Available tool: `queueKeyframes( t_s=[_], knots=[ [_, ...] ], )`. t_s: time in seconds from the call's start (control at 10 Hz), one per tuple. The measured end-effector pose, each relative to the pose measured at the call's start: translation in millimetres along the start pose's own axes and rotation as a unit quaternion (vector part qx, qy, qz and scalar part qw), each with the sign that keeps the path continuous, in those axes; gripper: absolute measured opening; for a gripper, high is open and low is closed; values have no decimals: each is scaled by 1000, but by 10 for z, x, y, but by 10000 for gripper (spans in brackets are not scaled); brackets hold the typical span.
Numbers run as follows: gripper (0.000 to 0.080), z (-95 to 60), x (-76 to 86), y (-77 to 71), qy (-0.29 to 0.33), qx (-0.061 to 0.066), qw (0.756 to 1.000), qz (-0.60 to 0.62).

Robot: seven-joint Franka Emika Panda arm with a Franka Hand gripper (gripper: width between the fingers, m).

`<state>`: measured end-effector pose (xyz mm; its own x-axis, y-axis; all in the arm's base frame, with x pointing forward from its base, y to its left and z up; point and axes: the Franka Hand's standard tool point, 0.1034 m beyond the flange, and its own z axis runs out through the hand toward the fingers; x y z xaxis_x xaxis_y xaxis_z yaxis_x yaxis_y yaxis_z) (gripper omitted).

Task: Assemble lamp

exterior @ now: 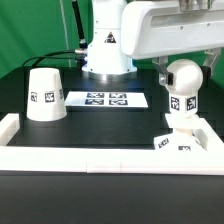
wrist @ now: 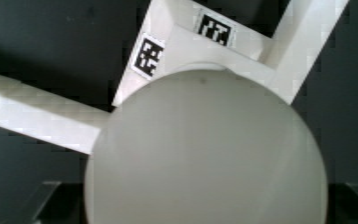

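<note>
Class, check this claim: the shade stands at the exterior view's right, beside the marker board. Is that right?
No, wrong side. The shade stands at the exterior view's left, beside the marker board; the bulb is at the right. The exterior view shows this.

Marker board (exterior: 107, 99) on black table (exterior: 100, 130), white rail (exterior: 90, 156).

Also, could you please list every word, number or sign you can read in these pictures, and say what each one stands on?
No words or numbers can be read anywhere.
shade, bulb, base and marker board: black-and-white square tags only, coded patterns without letters.
arm's pedestal: one small dark mark, too small to read.
</note>
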<state>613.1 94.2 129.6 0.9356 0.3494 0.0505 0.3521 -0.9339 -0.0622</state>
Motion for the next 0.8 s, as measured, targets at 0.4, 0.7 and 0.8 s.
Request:
queueKeyframes(
  t_s=[0.4,0.7,0.8],
  knots=[
    [574,-1,0,3,0,0,997,74],
    [576,-3,-3,20,0,-1,981,196],
    [576,-6,-7,28,-1,-2,965,261]
  ],
)
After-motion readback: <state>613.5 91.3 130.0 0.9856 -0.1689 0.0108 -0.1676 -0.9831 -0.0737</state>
